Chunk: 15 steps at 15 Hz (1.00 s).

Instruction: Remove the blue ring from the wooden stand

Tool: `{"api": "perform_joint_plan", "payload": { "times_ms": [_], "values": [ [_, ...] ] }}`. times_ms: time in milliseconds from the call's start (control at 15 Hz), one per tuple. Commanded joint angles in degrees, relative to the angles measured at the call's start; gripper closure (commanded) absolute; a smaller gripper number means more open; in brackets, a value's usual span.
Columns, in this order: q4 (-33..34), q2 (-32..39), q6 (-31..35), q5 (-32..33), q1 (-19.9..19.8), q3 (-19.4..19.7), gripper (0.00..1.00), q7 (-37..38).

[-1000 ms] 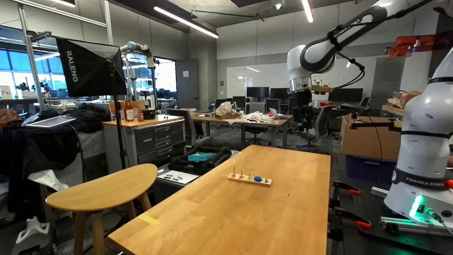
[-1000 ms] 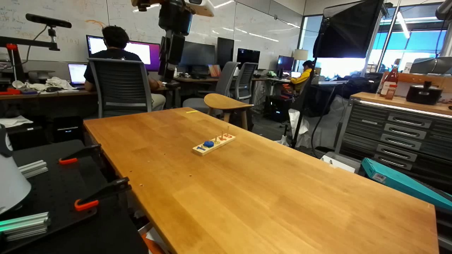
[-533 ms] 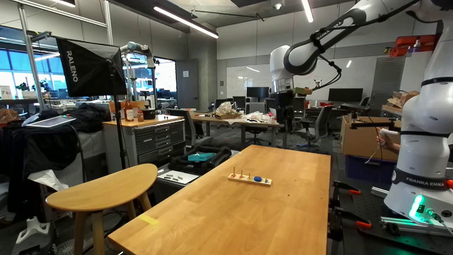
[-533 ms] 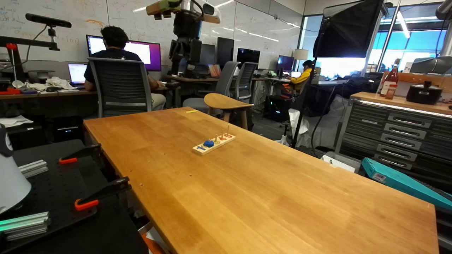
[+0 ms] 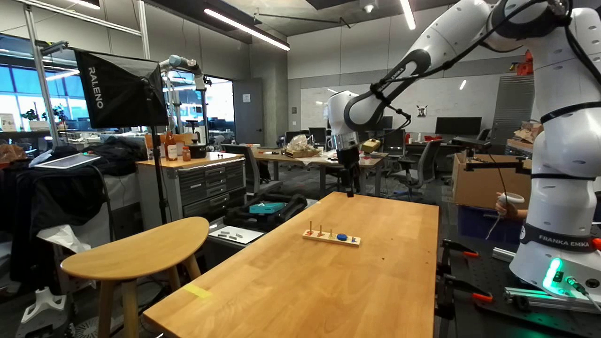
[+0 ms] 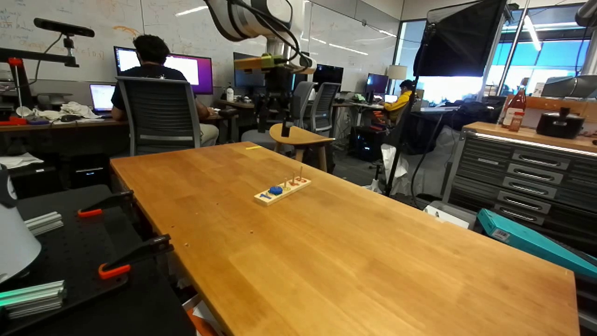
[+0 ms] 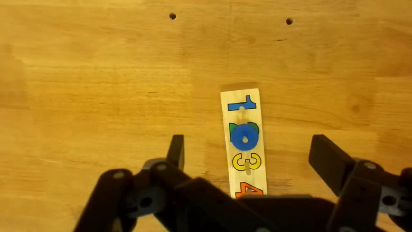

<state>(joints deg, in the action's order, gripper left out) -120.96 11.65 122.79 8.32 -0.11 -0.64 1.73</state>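
Note:
The wooden stand [image 5: 325,237] is a low light-wood strip with short upright pegs and painted numerals. It lies on the table in both exterior views [image 6: 290,190] and in the wrist view [image 7: 237,177]. The blue ring [image 7: 238,138] sits around the peg at the green 2, with the peg tip showing through its hole. It shows also in both exterior views [image 5: 342,237] [image 6: 275,190]. My gripper [image 7: 249,151] is open and empty, its fingers well apart on either side of the stand's line. In both exterior views the gripper [image 5: 352,188] [image 6: 274,128] hangs above the stand, pointing down. The gripper's base hides the stand's 5 end in the wrist view.
The long wooden table [image 5: 375,291] carries the stand. A wooden stool [image 5: 141,249] stands beside it. Black clamps with orange tips [image 6: 114,270] grip the table edge by the robot base. A drawer cabinet [image 6: 527,172] stands farther off.
The arm has reached forward and lowered, bringing the gripper down and closer over the table. The ring and stand have not moved. A hand with a white controller has come into view behind the robot.

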Motion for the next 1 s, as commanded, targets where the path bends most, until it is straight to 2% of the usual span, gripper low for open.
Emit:
{"api": "perform_joint_plan", "payload": {
  "times_ms": [0, 200, 467, 933],
  "values": [
    [2.0, 6.2, 4.1, 4.2, 0.1, 1.3, 0.0, -2.5],
    [0.5, 9.7, 10.2, 5.6, 0.1, 1.8, 0.0, -3.4],
    [0.5, 13.1, 17.0, 4.4, 0.3, 1.3, 0.0, -3.6],
    [-0.3, 15.9, 22.9, 1.7, 0.2, -0.5, 0.0, -4.3]
  ]
}}
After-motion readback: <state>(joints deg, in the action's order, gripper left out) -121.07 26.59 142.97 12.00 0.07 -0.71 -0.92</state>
